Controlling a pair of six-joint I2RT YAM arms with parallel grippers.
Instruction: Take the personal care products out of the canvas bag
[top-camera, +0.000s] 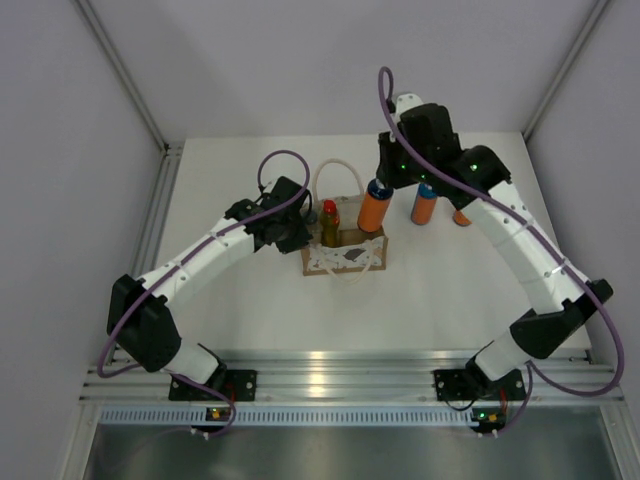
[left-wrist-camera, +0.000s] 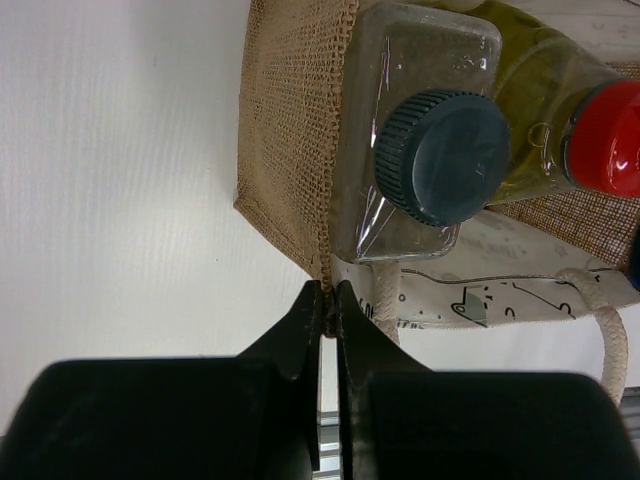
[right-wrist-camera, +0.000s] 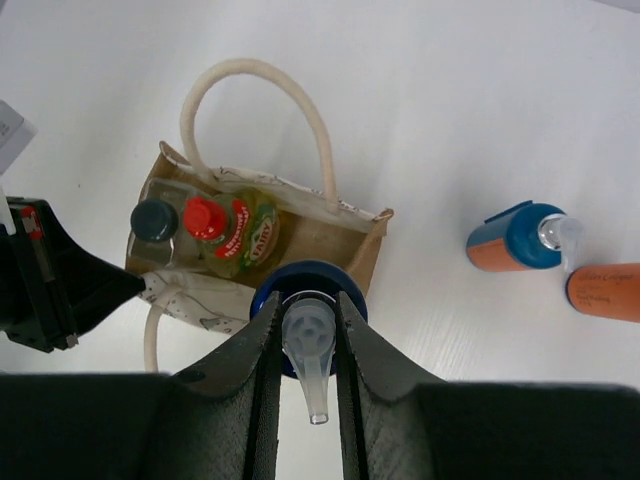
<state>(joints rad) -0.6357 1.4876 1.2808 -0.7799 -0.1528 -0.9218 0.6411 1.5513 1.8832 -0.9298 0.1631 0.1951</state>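
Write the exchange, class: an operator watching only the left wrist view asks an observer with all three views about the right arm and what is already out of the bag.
Operator: What is the right arm doing?
Observer: The right gripper is shut on the pump top of an orange bottle at the canvas bag's right end.
Operator: Anything out already?
Observer: Yes, an upright orange bottle and another orange bottle are on the table, right of the bag.

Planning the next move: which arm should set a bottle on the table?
Right: the right jaws clamp the orange bottle by its pump, beside the canvas bag; the left jaws pinch the bag's corner.
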